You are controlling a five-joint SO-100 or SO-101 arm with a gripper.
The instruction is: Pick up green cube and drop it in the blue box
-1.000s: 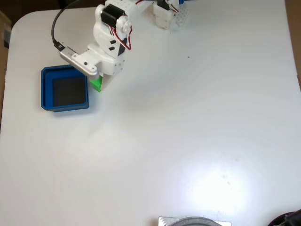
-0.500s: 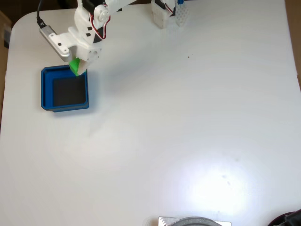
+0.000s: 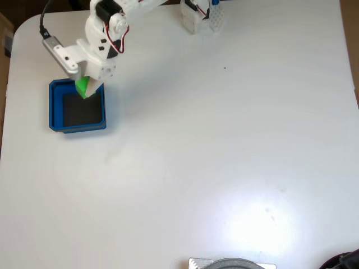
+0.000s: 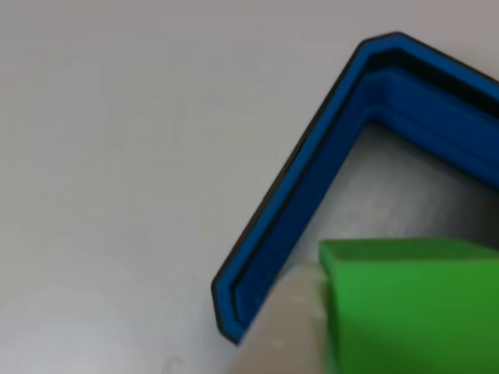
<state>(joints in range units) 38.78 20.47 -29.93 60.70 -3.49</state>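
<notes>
In the fixed view the green cube [image 3: 83, 87] hangs above the top edge of the blue box [image 3: 55, 106], held in my white gripper [image 3: 85, 85], which is shut on it. The box sits at the table's left side and its dark floor is bare. In the other view the green cube [image 4: 413, 308] is large at the bottom right, pressed against a pale finger [image 4: 284, 331], with the blue box's wall [image 4: 312, 167] and its greyish floor below it.
The arm's white base [image 3: 197, 15] stands at the table's top edge. A grey round object [image 3: 233, 263] pokes in at the bottom edge. The white table [image 3: 224, 140] spreads wide to the right of the box.
My gripper has carried the green cube up from beside the box's right wall, then left and down over the box's top edge.
</notes>
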